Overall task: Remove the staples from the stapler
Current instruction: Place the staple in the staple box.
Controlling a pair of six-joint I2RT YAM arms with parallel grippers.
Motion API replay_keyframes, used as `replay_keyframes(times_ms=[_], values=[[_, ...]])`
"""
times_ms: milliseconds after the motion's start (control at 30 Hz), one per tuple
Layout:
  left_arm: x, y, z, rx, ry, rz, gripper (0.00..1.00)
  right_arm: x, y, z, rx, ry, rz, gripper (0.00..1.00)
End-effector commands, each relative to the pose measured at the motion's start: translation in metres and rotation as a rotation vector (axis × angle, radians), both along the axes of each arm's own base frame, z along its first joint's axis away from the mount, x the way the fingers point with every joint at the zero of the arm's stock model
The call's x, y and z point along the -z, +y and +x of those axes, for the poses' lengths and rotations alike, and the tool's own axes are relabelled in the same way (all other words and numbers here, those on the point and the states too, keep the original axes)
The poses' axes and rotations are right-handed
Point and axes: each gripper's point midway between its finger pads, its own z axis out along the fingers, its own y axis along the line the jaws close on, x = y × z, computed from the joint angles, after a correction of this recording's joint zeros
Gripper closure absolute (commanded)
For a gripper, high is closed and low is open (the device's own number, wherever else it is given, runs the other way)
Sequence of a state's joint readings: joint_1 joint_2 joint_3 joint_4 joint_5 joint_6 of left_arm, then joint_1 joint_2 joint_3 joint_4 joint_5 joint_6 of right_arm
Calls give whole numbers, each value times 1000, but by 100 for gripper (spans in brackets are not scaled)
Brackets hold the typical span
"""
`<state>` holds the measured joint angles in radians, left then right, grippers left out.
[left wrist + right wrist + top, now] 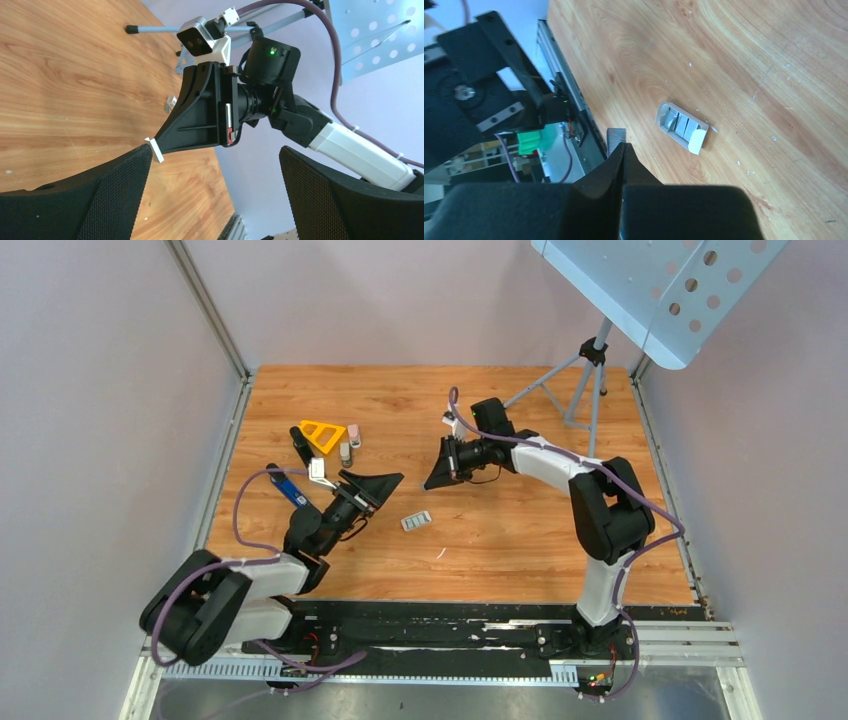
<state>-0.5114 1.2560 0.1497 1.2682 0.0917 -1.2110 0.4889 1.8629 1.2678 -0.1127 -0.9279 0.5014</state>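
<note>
My right gripper (623, 148) is shut on a short grey strip of staples (616, 136) that sticks out past its fingertips. The left wrist view shows that strip (155, 150) at the tip of the right gripper (162, 144), held above the wooden table. My left gripper (215, 200) is wide open with nothing between its fingers, pointing at the right gripper from a short distance. In the top view the two grippers (372, 485) (432, 480) face each other at mid-table. A blue and black stapler (290, 488) lies on the table left of the left gripper.
A small grey staple box (416, 521) (681, 127) lies on the wood below the grippers. A yellow triangle (322, 433), a black piece (300, 440) and small pink items (353, 435) sit at the back left. A music stand (590, 370) stands at the back right.
</note>
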Motion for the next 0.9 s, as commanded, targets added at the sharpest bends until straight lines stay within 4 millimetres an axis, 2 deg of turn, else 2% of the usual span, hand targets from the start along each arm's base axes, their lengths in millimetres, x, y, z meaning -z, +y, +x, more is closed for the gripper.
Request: replay_keyframes(times_ms=[0,67,100,133,300,500,867], values=[[16,18,8,-99,35,192,0,1,3,-9,-21,-120,-138,100],[25,31,7,-149,83,301,0,8,3,-11,-24,-156,-204,100],[38,41,4,-177,135,367,0,12,2,-13,-28,-174,-239,100],[39,49,1,-206,150,399,0,15,3,-15,-32,-192,-263,100],[50,81,-16,-311,194,423,2,28,11,-30,-65,-290,-380,100],[60,93,-34,-332,222,380,2,41,24,-38,-85,-364,-471,100],[69,104,-42,-363,246,376,2,62,17,-34,-52,-421,-626,100]])
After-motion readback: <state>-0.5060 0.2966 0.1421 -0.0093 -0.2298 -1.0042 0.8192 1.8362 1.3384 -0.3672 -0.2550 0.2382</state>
